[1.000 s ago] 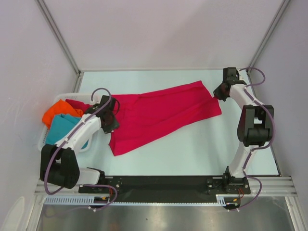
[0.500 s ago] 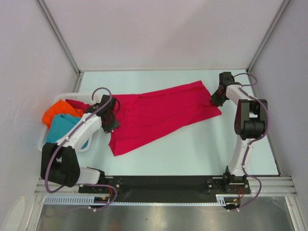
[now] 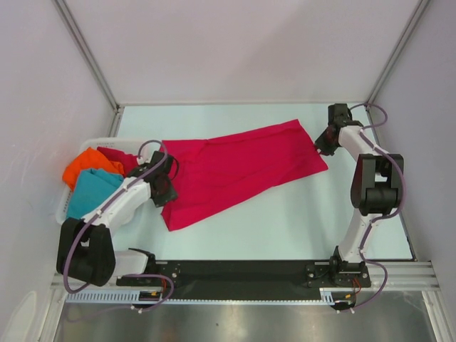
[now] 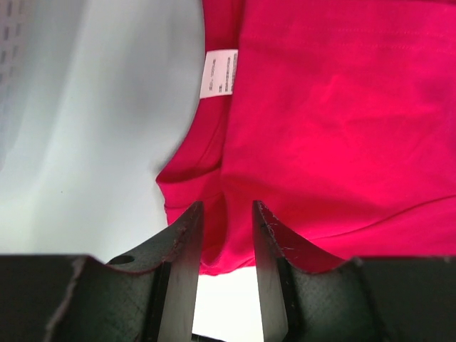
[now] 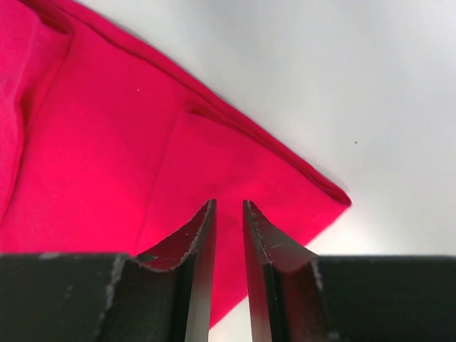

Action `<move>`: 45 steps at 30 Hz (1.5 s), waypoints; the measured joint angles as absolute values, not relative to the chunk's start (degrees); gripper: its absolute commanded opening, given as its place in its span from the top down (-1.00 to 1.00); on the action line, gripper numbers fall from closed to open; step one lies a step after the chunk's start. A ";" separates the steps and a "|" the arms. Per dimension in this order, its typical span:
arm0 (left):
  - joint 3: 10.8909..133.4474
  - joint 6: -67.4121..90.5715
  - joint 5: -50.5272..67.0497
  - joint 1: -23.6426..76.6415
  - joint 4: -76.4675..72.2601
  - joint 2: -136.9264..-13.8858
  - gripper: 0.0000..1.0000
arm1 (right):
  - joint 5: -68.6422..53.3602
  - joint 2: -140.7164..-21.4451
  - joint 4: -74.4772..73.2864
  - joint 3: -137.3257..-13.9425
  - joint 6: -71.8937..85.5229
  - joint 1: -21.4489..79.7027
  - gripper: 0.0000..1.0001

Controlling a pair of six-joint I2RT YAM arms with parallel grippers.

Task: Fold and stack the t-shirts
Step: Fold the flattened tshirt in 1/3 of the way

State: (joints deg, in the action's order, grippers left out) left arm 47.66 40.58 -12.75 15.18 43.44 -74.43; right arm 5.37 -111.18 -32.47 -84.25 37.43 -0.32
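The red shirt (image 3: 242,167) is spread slantwise across the bench (image 3: 299,214), bare surface lying open before and behind it. Orange (image 3: 82,165) and teal (image 3: 89,189) shirts are heaped in the basket (image 3: 63,210) at the left edge. The left pincer (image 3: 164,189), part-open and gripping nothing, is held low over the shirt's left edge, arm bent inward. The right pincer (image 3: 322,142), narrowly open and empty, is set at its far-right corner, arm extended.
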 measured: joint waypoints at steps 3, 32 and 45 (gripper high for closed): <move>46.33 40.88 -12.73 16.25 43.38 -73.12 0.23 | 5.78 -108.95 -32.16 -82.61 37.43 -0.32 0.46; 35.20 42.68 -7.68 17.96 34.83 -72.73 1.00 | 6.66 -104.55 -31.44 -74.59 36.38 -2.26 0.52; 37.30 46.09 -13.04 18.00 42.92 -62.52 1.00 | 6.59 -104.49 -31.35 -73.91 36.29 -2.59 0.53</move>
State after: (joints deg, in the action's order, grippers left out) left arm 37.30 46.09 -13.04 18.00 42.92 -62.52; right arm 6.59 -104.49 -31.35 -73.91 36.29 -2.59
